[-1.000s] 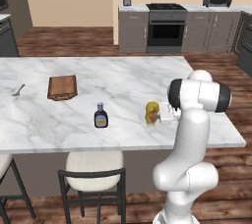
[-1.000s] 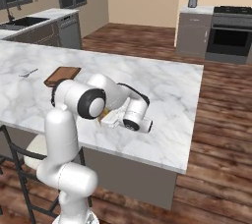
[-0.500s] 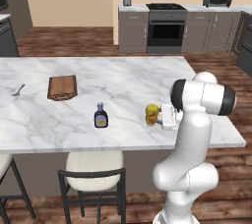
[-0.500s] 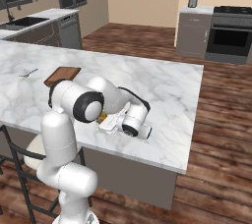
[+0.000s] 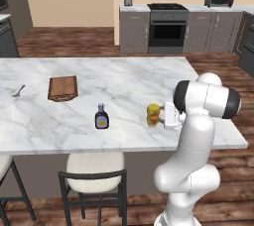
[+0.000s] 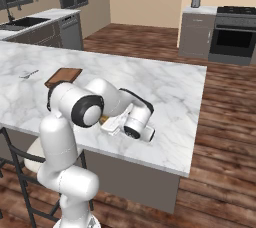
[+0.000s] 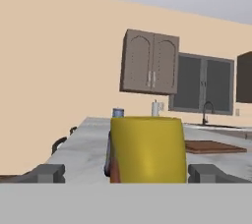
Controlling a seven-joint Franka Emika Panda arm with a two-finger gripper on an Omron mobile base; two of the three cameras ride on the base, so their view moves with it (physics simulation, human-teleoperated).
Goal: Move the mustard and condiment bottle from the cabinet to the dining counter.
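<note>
End effector (image 7: 126,173) now spread wide around mustard (image 5: 153,114) on dining counter (image 5: 74,121).

Two cameras look down from behind the white robot arm (image 5: 198,141), one on each side. Both see the big white marble counter (image 5: 99,79). The hand camera looks sideways, very close to the yellow squeeze bottle (image 7: 147,149).
</note>
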